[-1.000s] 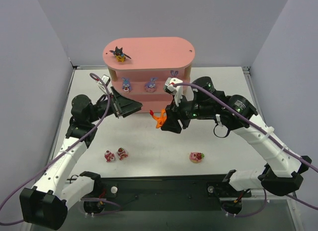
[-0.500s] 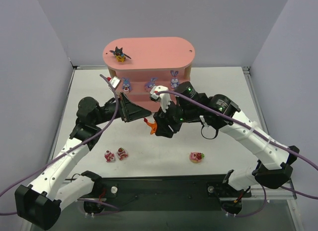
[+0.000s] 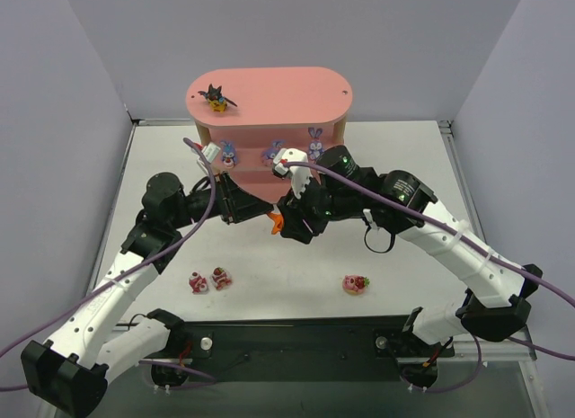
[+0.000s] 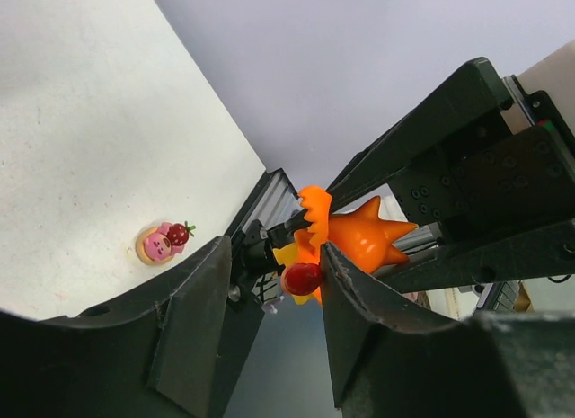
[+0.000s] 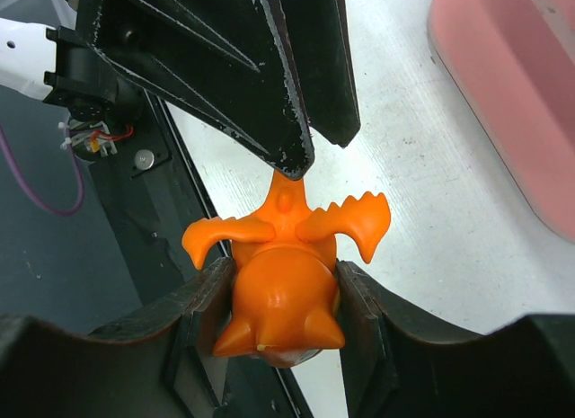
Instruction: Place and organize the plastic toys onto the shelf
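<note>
Bat (image 3: 216, 98) and bunnies (image 3: 272, 154) are sitting on the shelf (image 3: 287, 93); right tool (image 5: 284, 279) is clamping the orange figurine (image 5: 280, 303), left tool (image 4: 274, 256) gaping just beside it; three red-and-white toys (image 3: 221, 278) are waiting.

Light is bright, even and diffuse from above; shadows are faint. My left fingers (image 4: 184, 342) render dark and slightly soft-focused.

White table (image 3: 404, 247) and what it is carrying.
The pink shelf (image 3: 269, 94) is standing at the far edge; two red-and-white toys (image 3: 199, 282) are lying together near-left, a third (image 3: 356, 284) near-right.
</note>
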Available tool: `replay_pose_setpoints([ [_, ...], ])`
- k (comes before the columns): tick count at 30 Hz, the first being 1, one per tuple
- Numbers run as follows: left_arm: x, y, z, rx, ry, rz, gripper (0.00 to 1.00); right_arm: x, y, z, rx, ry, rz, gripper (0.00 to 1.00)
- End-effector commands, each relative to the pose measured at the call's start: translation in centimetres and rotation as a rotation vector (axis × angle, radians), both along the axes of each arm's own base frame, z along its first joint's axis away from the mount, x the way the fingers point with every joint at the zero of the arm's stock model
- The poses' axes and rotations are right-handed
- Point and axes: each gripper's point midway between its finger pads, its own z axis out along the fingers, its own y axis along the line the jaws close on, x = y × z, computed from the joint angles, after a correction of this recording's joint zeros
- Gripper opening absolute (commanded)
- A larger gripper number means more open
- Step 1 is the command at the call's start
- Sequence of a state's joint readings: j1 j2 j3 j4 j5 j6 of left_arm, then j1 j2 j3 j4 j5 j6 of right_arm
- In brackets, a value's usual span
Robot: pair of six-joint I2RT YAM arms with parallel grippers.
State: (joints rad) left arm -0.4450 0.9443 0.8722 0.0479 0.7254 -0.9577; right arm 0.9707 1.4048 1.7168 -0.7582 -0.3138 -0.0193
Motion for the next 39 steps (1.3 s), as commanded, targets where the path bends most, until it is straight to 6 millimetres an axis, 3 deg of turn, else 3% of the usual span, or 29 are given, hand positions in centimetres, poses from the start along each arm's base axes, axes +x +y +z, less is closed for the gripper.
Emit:
replay_pose_setpoints([
  [1,0.1,-0.1,1.7,-0.006,-0.052,0.006,0.49,0.5,1.0,2.0,0.064,-0.042,-0.012,0.0],
  [3,0.2,-0.2,1.5,-0.006,-0.045,0.006,0.42,0.6,1.2,2.0,0.064,-0.045,-0.016,0.0],
  [4,0.2,-0.2,1.6,-0.007,-0.045,0.007,0.28,0.6,1.3,2.0,0.066,-0.045,-0.013,0.0],
  [7,0.3,-0.3,1.6,-0.006,-0.03,0.014,0.03,0.8,1.2,2.0,0.068,-0.054,-0.026,0.16],
  [8,0.4,-0.3,1.6,-0.008,-0.025,0.015,0.0,1.1,1.2,1.9,0.069,-0.064,-0.037,0.31],
  [10,0.6,-0.4,1.9,-0.024,0.001,0.022,0.0,1.3,1.0,2.2,0.095,-0.065,-0.077,0.49],
  [13,0.9,-0.4,2.4,-0.058,0.066,0.036,0.0,1.7,0.8,3.1,0.165,-0.094,-0.123,0.66],
  [16,1.2,-0.4,3.3,-0.129,0.114,0.053,0.0,1.6,0.7,4.3,0.256,-0.112,-0.148,0.73],
  [24,1.1,0.0,8.2,-0.369,0.144,0.028,0.0,1.6,-0.6,9.8,0.553,-0.213,-0.232,0.74],
  [25,1.2,0.0,8.3,-0.383,0.154,0.026,0.0,1.5,-1.0,11.6,0.622,-0.247,-0.235,0.73],
  [27,1.0,0.0,9.2,-0.425,0.162,0.005,0.0,1.2,-1.0,11.6,0.66,-0.253,-0.22,0.73],
  [28,1.0,0.0,9.3,-0.438,0.172,0.0,0.0,0.9,-1.2,13.5,0.735,-0.28,-0.213,0.72],
  [33,0.9,0.0,9.9,-0.482,0.192,-0.02,0.0,0.3,-1.5,16.6,0.839,-0.32,-0.192,0.72],
  [39,0.6,-0.1,10.3,-0.49,0.191,-0.032,0.0,2.1,0.5,16.0,0.776,-0.309,-0.209,0.64],
])
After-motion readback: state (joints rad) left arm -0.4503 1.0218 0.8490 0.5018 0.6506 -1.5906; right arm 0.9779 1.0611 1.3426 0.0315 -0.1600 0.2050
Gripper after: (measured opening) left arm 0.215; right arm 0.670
